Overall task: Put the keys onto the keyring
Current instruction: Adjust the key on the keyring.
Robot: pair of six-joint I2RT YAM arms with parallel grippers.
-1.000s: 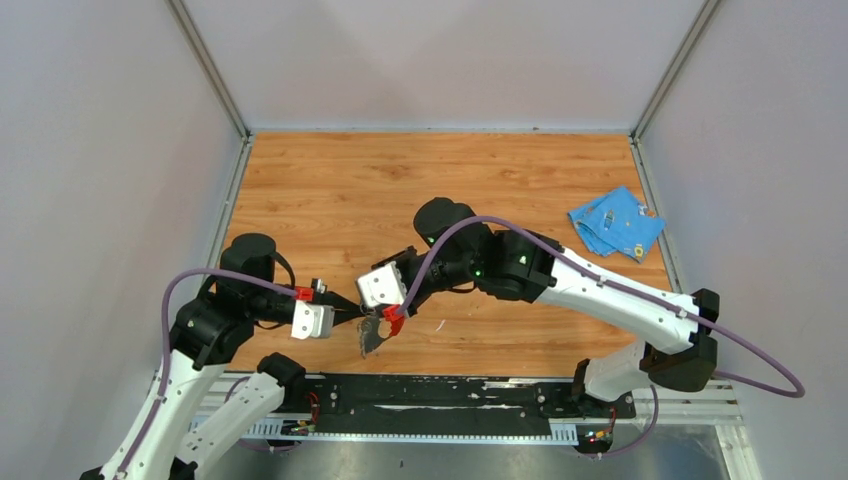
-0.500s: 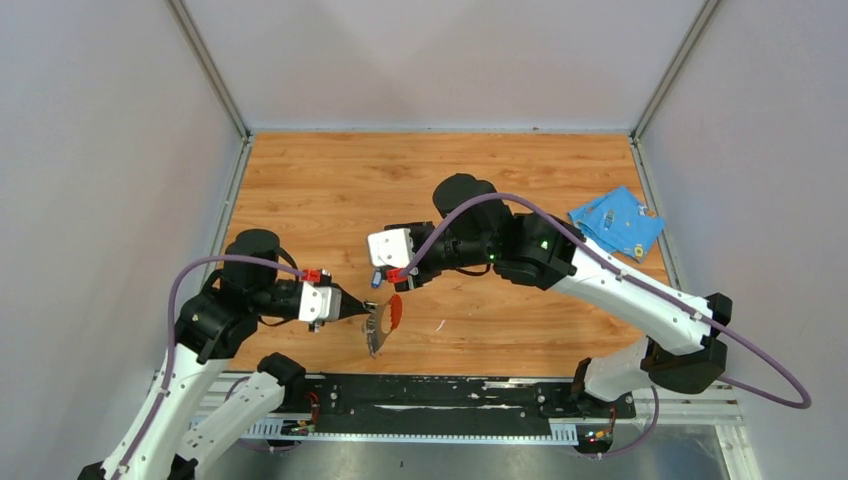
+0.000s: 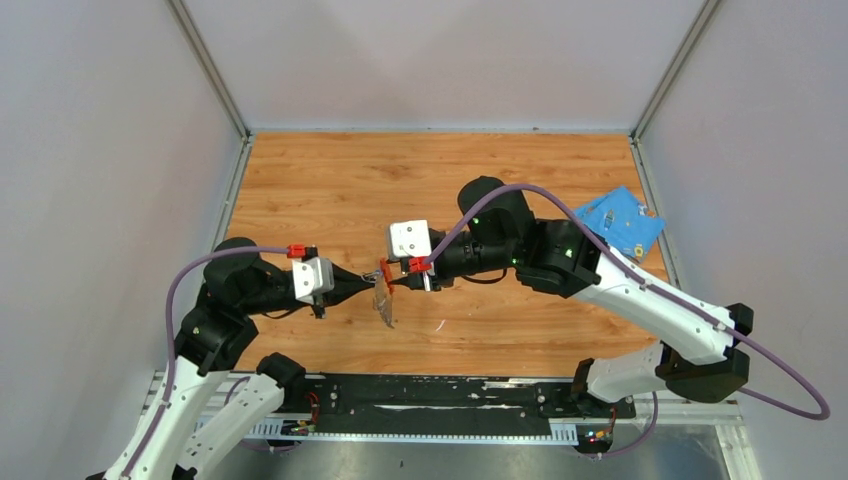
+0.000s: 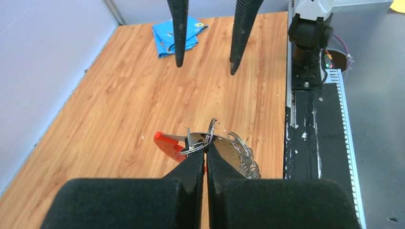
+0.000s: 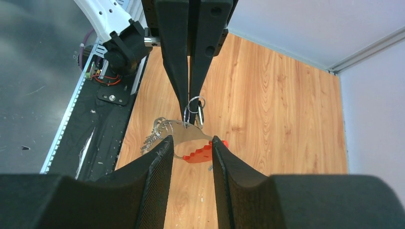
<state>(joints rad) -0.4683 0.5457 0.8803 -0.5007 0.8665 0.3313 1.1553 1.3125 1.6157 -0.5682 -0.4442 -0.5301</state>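
Keyring [image 3: 385,300] is held off the desk [image 3: 320,190]. Its small metal ring is pinched from the keyring's left by the left claw [image 3: 372,288], whose fingers are pressed together on it. The red and silvery strap is seen hanging below that grip. The right claw [image 3: 394,284] is set just right of the keyring, fingers apart, with nothing gripped. Compared with a second ago, the keyring has been shifted farther back, and the right claw, then directly over the keyring, has been drawn off to its right side. A blue cloth [image 3: 615,222] lies well right of the keyring.
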